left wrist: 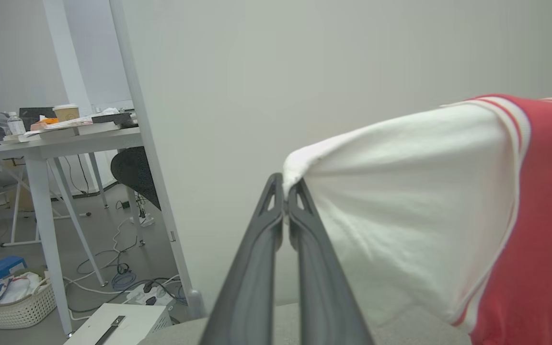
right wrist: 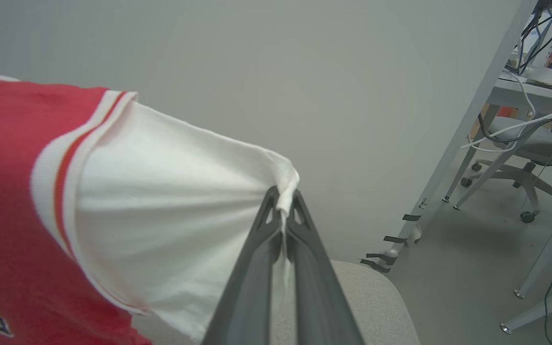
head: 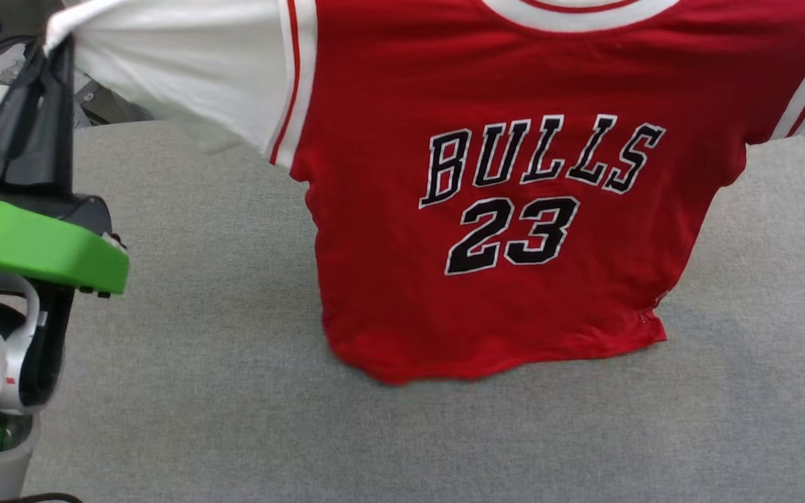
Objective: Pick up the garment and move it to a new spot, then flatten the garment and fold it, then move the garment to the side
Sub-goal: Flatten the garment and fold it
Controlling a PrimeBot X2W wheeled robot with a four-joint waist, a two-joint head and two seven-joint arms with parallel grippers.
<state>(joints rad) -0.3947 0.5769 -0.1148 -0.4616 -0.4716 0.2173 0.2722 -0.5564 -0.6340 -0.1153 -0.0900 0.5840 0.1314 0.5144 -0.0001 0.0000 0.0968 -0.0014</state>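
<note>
A red knit basketball jersey [head: 486,300] with white short sleeves is hanging spread wide over the grey woven-fabric counter [head: 200,335].
The left gripper [left wrist: 285,184] is pinching the bunched tip of one soft white sleeve between its long, dark, tapered jaws, which are pressed together. The right gripper [right wrist: 283,197] is pinching the other sleeve likewise. The black "BULLS 23" lettering is facing the head camera, and the wavy hem is hanging close over the counter.

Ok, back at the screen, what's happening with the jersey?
Both arms hold the red basketball jersey with white short sleeves spread in the air, its BULLS 23 front toward the head camera. The left gripper is shut on one sleeve tip, the right gripper on the other. The hem hangs low over the grey fabric surface.
</note>
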